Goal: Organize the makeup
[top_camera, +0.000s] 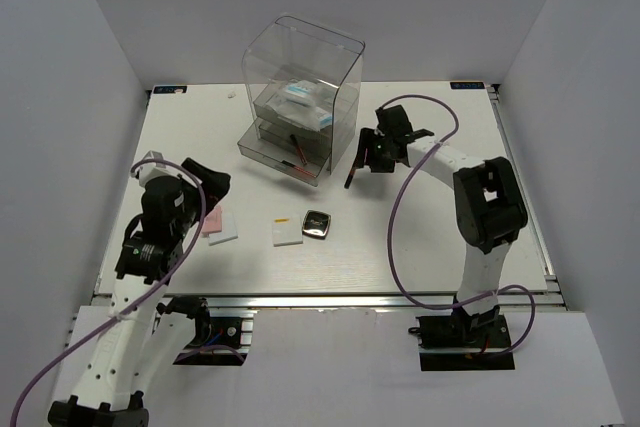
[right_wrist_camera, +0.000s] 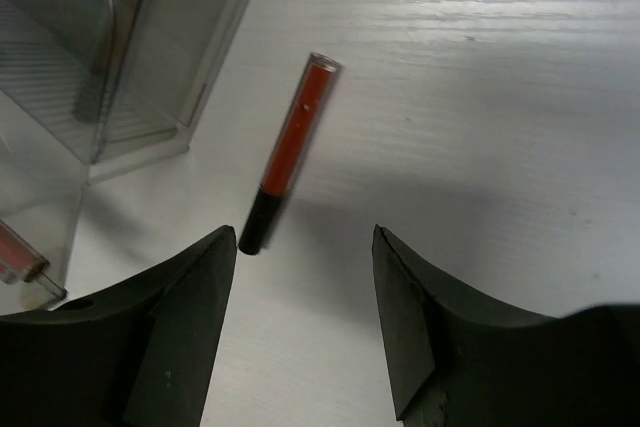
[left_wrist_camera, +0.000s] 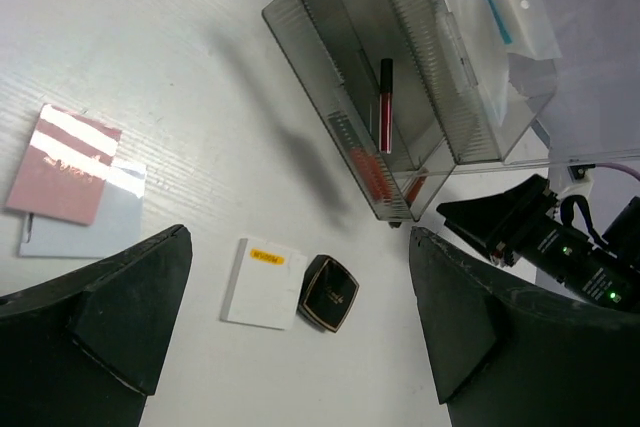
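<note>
Stick: dark-red stick [right_wrist_camera: 288, 152] with a black cap, apparently lying flat on the table [right_wrist_camera: 480, 97].
Stick to claw: just ahead of the right gripper [right_wrist_camera: 303, 242] and a little toward the box side. Cap end nearest, close to the box-side fingertip; red end pointing away. Outside the gap, untouched.
Right claw: fingers apart, nothing between them.
Step in hand: by the look of it, picking this stick up for the drawers.
Doing it well: shift slightly toward the box and reach forward until the pads straddle mid-length. Close across the width, not along it, and gently, since a round body is likely to roll.
Drawer box [right_wrist_camera: 120, 67]: beside and beyond the claw; second stick [left_wrist_camera: 385, 105] already in an open drawer.
Left gripper [left_wrist_camera: 298, 242]: wide apart, empty, off to the left of the white pad [left_wrist_camera: 262, 284] and compact [left_wrist_camera: 330, 292].
</note>
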Robot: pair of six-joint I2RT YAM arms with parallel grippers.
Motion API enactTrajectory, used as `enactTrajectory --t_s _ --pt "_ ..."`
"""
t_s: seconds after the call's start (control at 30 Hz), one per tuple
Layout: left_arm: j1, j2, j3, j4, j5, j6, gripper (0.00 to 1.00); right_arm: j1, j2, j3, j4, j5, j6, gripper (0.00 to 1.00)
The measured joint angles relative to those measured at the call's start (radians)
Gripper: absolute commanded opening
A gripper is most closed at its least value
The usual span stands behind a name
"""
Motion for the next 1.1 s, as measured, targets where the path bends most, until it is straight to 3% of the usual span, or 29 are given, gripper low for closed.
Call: enactTrajectory --t_s 0.3,0.67,0.9,1.1 --pt "0.0 -0.076 -0.009 -0.124 -0.049 -0.012 0.98 0.053 0.121 0.142 -0.03 0.09 0.08 0.66" --pt "0.0 -0.073 -0.009 -0.19 -0.087 -0.01 0.98 0.122 0.201 0.201 -0.064 0.283 0.104 0.75" --pt "0.0 -0.043 -0.01 -0.185 -0.087 -0.009 0.98 0.131 0.203 0.194 -0.076 0.365 0.091 0.69" --pt "0.0 -0.039 -0.018 -0.159 -0.087 -0.011 0.98 0.129 0.174 0.132 -0.041 0.404 0.057 0.56"
